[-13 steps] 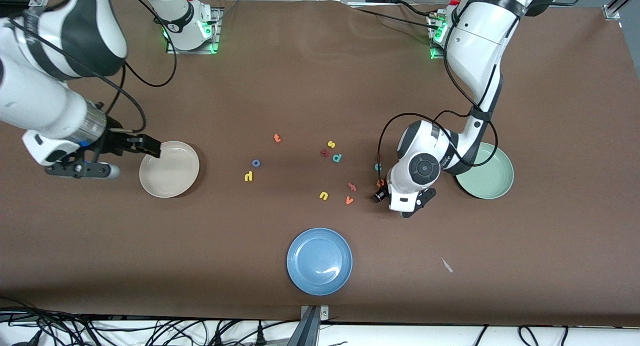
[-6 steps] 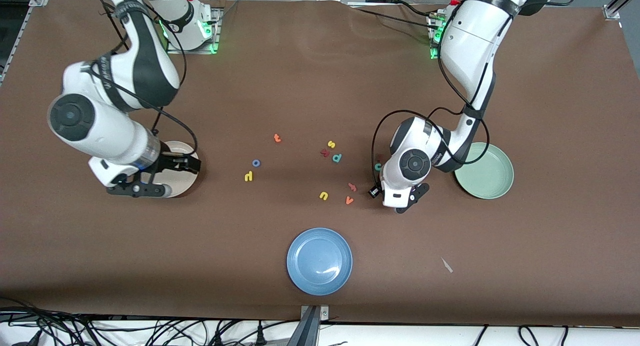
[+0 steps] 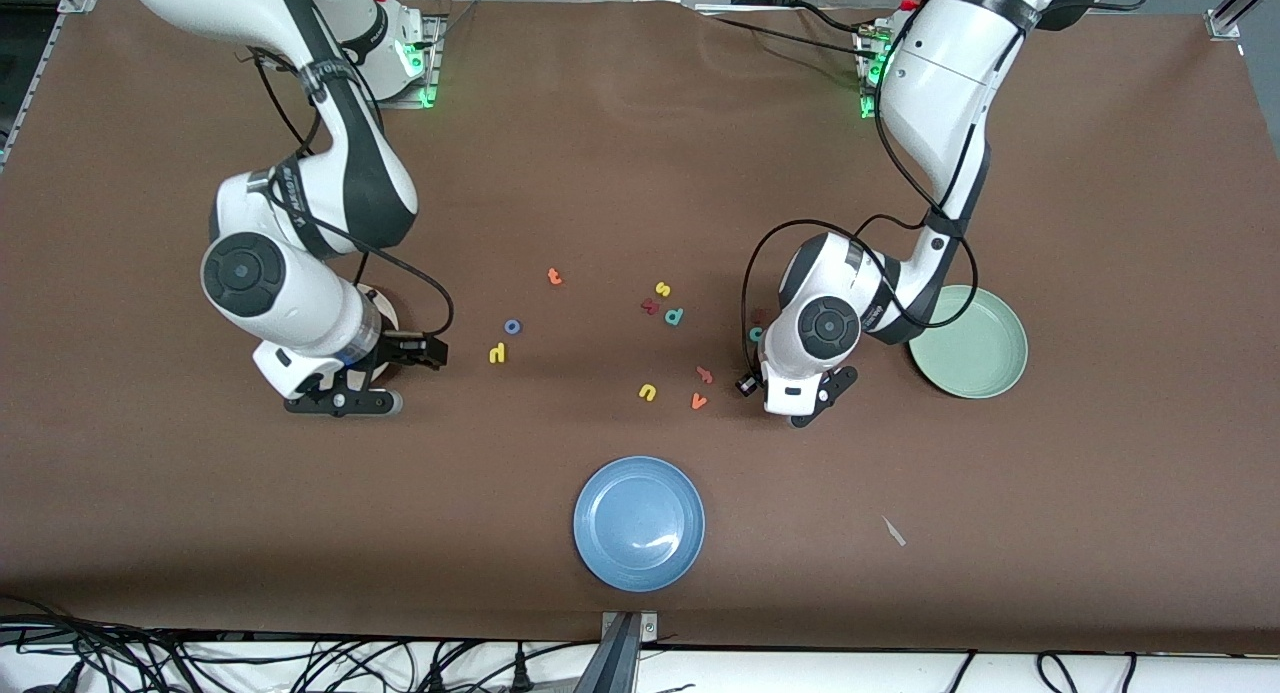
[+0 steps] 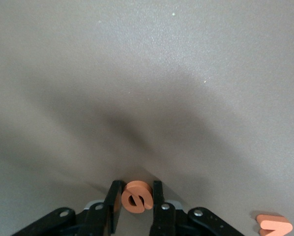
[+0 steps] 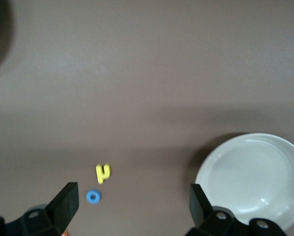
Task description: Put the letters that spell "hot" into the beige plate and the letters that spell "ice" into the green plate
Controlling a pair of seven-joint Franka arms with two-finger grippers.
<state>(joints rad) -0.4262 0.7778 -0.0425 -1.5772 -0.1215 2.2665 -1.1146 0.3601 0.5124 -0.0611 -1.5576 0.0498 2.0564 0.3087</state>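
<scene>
Left gripper (image 4: 135, 192): low over the worktop (image 3: 600, 153), mid-frame in the front view, toward the left arm's end. Its fingers (image 4: 114, 200) are clamped on either side of the orange e (image 4: 137, 196), which sits flat on the worktop. The teal c (image 3: 756, 334) peeks out just beside that wrist. The green plate (image 3: 985, 348) lies close by, with no letters in it.

Right gripper (image 5: 132, 196): fingers spread wide, holding nothing. It hangs over bare worktop at the rim of the beige plate (image 5: 255, 177) (in the front view the arm covers most of the plate). That plate also holds no letters.

Near the frame centre, on the worktop:
- yellow h (image 3: 497, 353) and blue o (image 3: 512, 326), close together
- orange t (image 3: 554, 276), higher up
- dark red x (image 3: 650, 307), touching or nearly touching the teal d (image 3: 674, 317), with the yellow s (image 3: 662, 289) just above

The blue plate (image 3: 639, 523) sits at lower centre.
</scene>
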